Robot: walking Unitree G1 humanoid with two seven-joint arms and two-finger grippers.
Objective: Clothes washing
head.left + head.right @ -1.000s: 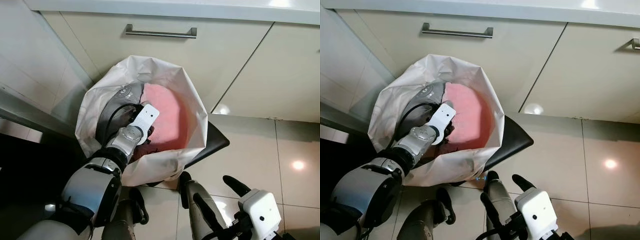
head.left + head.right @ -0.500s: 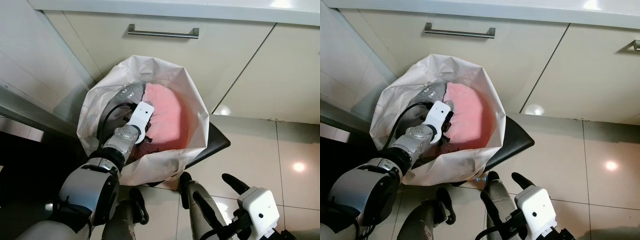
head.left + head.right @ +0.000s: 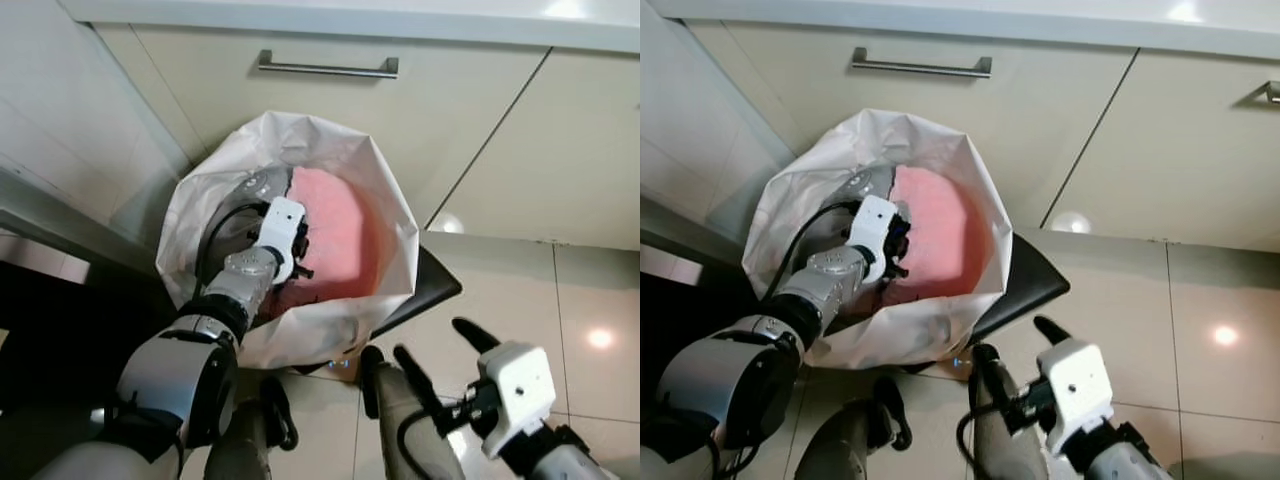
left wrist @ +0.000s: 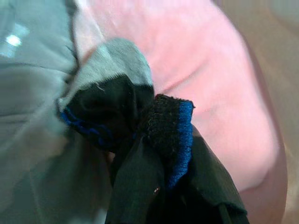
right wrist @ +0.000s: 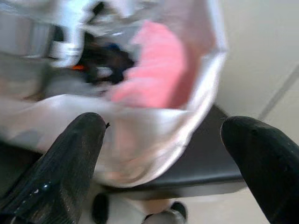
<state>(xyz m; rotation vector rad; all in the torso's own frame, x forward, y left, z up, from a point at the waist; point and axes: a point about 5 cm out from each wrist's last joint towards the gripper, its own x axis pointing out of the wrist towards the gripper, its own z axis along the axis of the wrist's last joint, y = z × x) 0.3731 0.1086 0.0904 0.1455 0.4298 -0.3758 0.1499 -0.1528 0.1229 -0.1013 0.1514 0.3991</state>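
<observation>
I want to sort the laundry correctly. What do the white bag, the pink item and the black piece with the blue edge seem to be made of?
White bag: probably thin plastic or coated fabric, crinkled with a slight sheen.
Pink item: soft matte cloth, gently folded.
Black piece: knitted textile, with a fuzzy ribbed blue edge.
</observation>
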